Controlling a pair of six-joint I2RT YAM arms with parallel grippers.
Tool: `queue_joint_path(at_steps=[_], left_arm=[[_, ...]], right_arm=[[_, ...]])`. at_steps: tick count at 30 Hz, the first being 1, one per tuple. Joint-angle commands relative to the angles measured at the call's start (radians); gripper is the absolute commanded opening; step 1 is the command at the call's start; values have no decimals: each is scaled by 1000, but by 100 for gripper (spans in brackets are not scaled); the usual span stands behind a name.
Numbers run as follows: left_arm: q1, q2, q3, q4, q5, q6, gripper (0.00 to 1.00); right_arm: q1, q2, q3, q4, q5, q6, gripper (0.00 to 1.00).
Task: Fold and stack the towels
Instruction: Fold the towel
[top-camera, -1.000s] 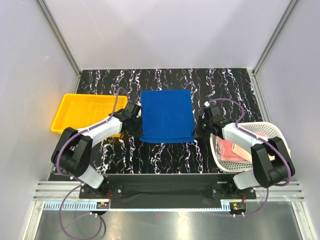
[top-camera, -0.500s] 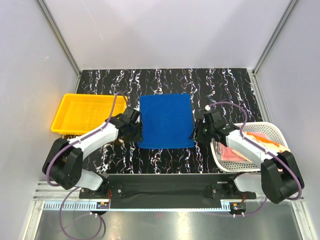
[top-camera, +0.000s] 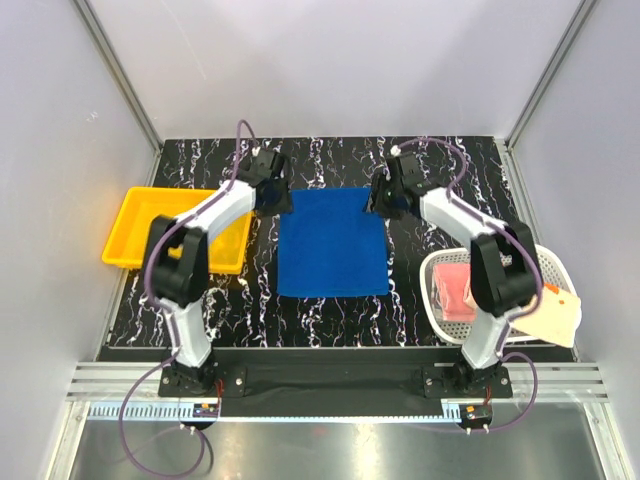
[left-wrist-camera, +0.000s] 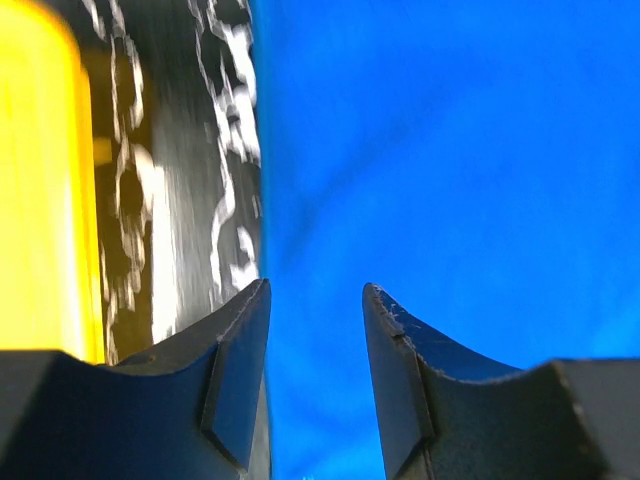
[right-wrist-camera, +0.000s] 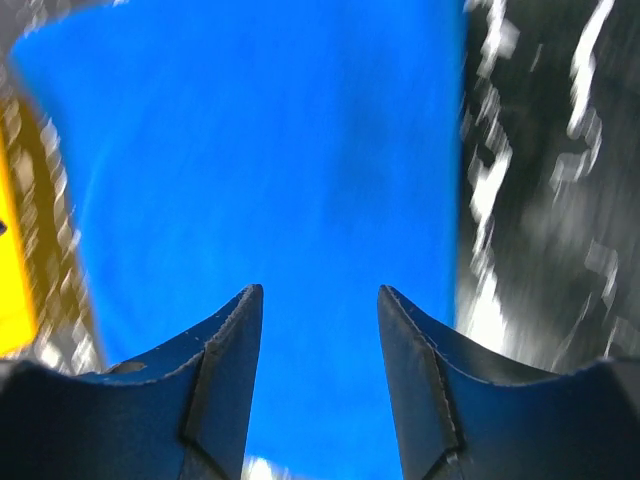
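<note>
Royal blue towel (top-camera: 332, 243) spread flat, near-square, on table (top-camera: 440, 165) centre; pink towel (top-camera: 455, 293) lying in basket (top-camera: 427, 290), right.

One blue towel (top-camera: 333, 243), one pink towel (top-camera: 455, 293), one yellow tray (top-camera: 140, 230), one white basket (top-camera: 428, 290), and two arms: left arm (top-camera: 215, 210), right arm (top-camera: 450, 212).

Bright even overhead light, soft shadows, wrist views motion-blurred

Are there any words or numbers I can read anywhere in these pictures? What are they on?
No text can be read anywhere.
Blue towel: plain, no writing.
Yellow tray: no label shows.
Pale cloth over the white basket: no writing shows.
Small orange-and-black bits by the front rail: too small to read.
</note>
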Motion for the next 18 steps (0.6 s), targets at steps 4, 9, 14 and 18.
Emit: queue_joint_path(at_steps=[4, 9, 14, 18], left_arm=[[62, 266, 294, -20, -19, 83, 47], [85, 401, 469, -79, -16, 106, 46], [105, 466, 556, -82, 13, 110, 46], [114, 512, 587, -76, 36, 112, 46]], right_arm=[[-56, 240, 312, -38, 81, -116, 56], [-87, 417, 502, -98, 150, -162, 56], [-107, 527, 589, -118, 145, -173, 56], [-114, 581, 640, -126, 128, -173, 55]])
